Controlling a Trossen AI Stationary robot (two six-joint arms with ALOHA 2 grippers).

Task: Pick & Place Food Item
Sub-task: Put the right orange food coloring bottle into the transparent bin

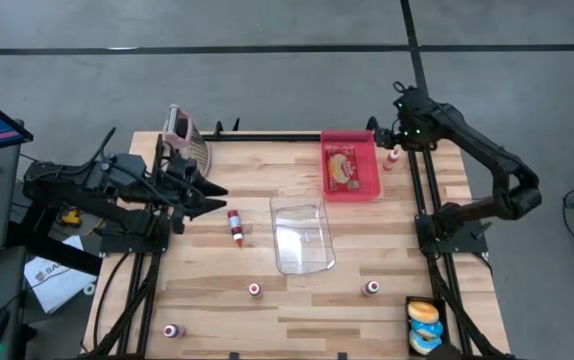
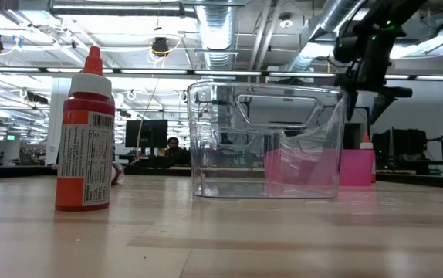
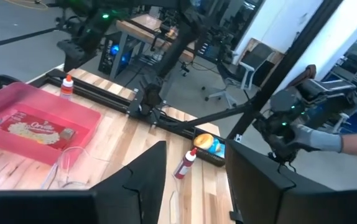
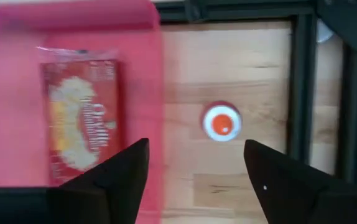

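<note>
The food item is a red popcorn packet (image 4: 82, 121) that lies flat in a pink bin (image 1: 367, 188) at the table's far right. My right gripper (image 4: 197, 163) hangs open above the table, just off the bin's right wall and pointing steeply down. A small red-capped bottle (image 4: 221, 122) stands below it, and nothing is between its fingers. In the low view it (image 2: 368, 77) hangs high above the bin (image 2: 356, 168). My left gripper (image 1: 215, 193) is raised over the table's left side, pointing toward the right. It (image 3: 194, 180) is open and empty.
A clear plastic container (image 1: 302, 235) stands mid-table. A red bottle (image 1: 235, 225) is to its left. Small bottles (image 1: 254, 289) (image 1: 372, 288) (image 1: 174, 330) stand toward the near edge. A tray of donuts (image 1: 424, 325) sits at the near right. A grater-like object (image 1: 182, 132) is at the far left.
</note>
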